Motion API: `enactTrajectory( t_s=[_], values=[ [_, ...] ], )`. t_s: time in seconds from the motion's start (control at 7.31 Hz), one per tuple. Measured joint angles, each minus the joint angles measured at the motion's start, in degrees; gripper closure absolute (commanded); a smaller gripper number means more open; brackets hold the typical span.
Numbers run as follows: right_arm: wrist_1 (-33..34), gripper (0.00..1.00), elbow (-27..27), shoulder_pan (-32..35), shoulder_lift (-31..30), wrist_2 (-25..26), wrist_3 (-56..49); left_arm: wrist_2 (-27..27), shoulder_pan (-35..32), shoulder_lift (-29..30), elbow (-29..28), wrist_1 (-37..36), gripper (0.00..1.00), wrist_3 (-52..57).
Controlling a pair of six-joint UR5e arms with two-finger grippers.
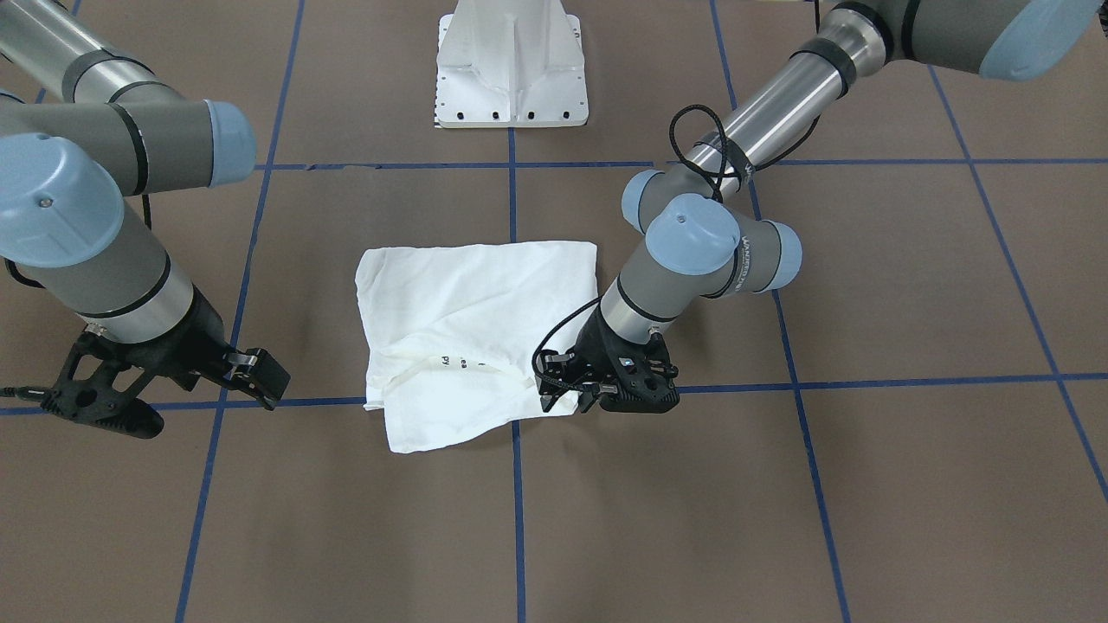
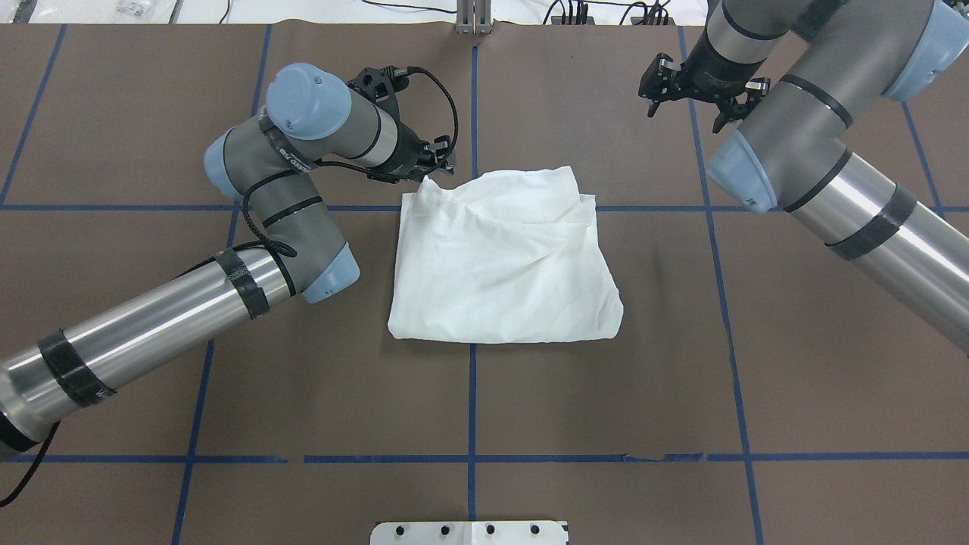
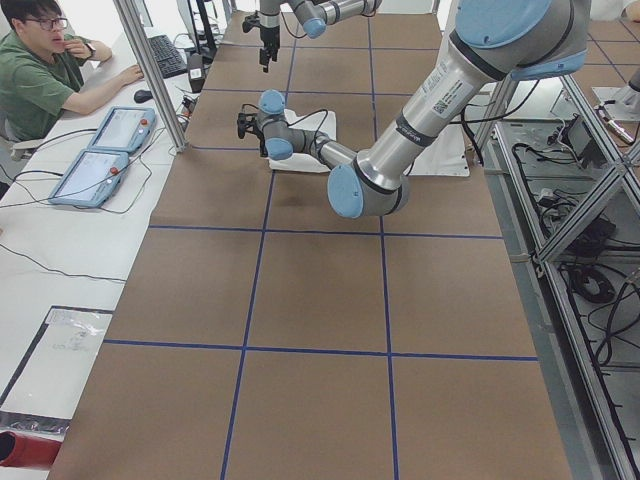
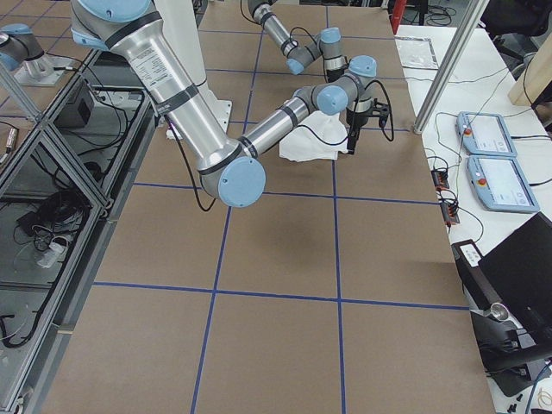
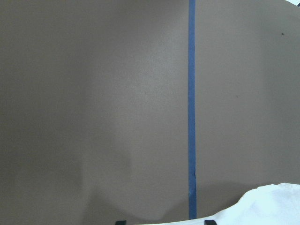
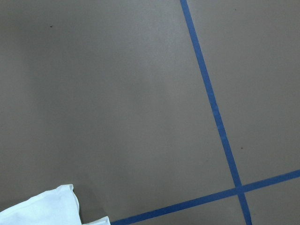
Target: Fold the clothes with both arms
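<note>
**Overhead:** White long-sleeved T-shirt [image 2: 503, 265] folded into a rough rectangle at the middle of the brown surface [image 2: 606, 393], lying over a crossing of blue tape lines [image 2: 472, 401]. Left gripper [image 2: 439, 163] down at the shirt's far left corner, touching the cloth edge. Right gripper [image 2: 685, 113] off to the far right, clear of the shirt, jaws spread wide and holding nothing.

**Front-facing:** Same fold, with a few black printed letters [image 1: 463, 362] showing along a crease toward the shirt's far edge. Left gripper low against the far left corner. White pedestal base [image 1: 511, 69] at the near edge, between the two arms.

**Left wrist:** Two black fingertips [image 5: 121, 221] just visible at the bottom rim, set apart. Jaws open, not clamped on cloth. White shirt edge reaching in between them and running off to the right.

**Right wrist:** Mostly bare brown surface and a tape crossing, with one shirt corner at the lower left.

**Left end:** Near arm stretched out to the shirt. Seated person [image 3: 40, 85] in a green top beside the surface.

**Right end:** Near arm bent over beside the shirt, gripper pointing down.
</note>
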State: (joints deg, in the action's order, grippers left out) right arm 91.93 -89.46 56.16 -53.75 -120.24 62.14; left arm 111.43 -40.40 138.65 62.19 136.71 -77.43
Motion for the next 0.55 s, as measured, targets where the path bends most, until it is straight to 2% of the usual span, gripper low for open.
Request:
enactTrajectory(
  t_s=[0.14, 0.27, 0.55],
  values=[
    [0.0, 0.00, 0.0, 0.0, 0.0, 0.0, 0.0, -0.1, 0.3, -0.1, 0.0, 0.0, 0.94, 0.0],
    [0.0, 0.00, 0.1, 0.0, 0.0, 0.1, 0.0, -0.1, 0.3, -0.1, 0.0, 0.0, 1.00, 0.0],
    [0.0, 0.00, 0.1, -0.1, 0.0, 0.1, 0.1, -0.1, -0.5, -0.3, 0.0, 0.0, 1.00, 0.1]
  ],
)
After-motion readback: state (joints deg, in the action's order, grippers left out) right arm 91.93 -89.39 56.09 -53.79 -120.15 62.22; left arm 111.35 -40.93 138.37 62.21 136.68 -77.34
